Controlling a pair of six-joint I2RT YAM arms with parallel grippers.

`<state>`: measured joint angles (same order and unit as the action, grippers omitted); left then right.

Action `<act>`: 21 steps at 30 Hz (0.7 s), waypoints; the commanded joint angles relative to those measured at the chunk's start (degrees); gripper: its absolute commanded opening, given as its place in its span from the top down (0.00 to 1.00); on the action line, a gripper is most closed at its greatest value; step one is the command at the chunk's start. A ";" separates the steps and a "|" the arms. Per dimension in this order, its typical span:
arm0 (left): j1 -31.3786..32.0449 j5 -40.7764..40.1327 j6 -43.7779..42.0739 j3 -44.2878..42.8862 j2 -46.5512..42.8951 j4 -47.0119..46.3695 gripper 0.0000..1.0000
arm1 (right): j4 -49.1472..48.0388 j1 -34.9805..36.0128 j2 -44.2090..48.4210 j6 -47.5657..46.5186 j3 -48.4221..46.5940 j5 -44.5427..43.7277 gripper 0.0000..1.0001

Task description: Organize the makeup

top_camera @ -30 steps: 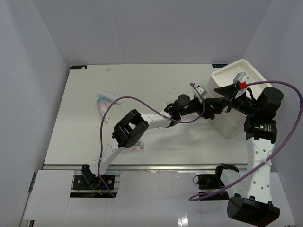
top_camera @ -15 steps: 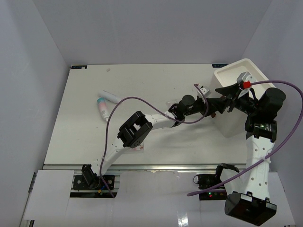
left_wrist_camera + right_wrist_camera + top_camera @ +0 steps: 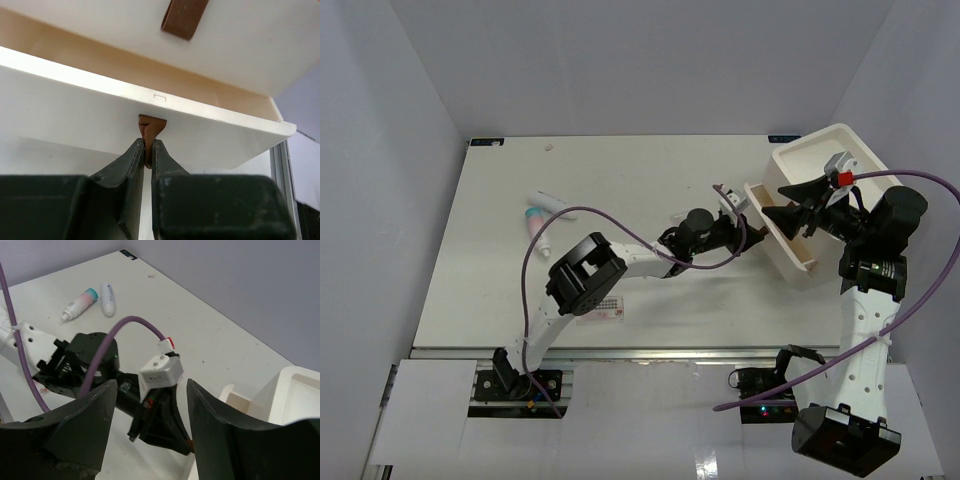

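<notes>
The white bin stands at the table's right, and its lower drawer sticks out to the left. My left gripper is shut on the drawer's brown pull tab, pinched between the fingers. A second brown tab hangs on the drawer above. My right gripper hovers open over the bin's front, holding nothing. A pink teal-capped tube and a white tube lie together far left. A dotted packet shows under the left arm's elbow.
The left arm stretches across the table's middle, trailing a purple cable. The right arm rises along the right wall beside the bin. Grey walls close in the table at the back and on both sides.
My left gripper closed on the brown tab and drew back to the left, sliding the drawer out of the bin. The right gripper stayed open over the bin.
</notes>
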<state>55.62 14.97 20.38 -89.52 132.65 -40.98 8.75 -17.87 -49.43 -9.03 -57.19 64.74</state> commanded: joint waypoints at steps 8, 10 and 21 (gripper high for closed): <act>-2.85 1.46 -1.35 20.52 -18.74 -5.87 0.99 | -1.53 -0.67 0.81 0.05 1.20 1.55 0.36; -3.05 1.44 -0.97 21.96 -19.65 -5.76 0.96 | -0.81 -0.67 0.91 -0.71 1.18 1.38 0.36; -3.41 2.27 -0.27 22.20 -23.35 -2.86 0.09 | 10.42 0.12 -2.97 -8.07 -3.20 0.30 0.33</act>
<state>52.55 15.77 20.49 -66.63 114.46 -43.79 12.77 -18.30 -50.68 -12.74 -56.71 65.12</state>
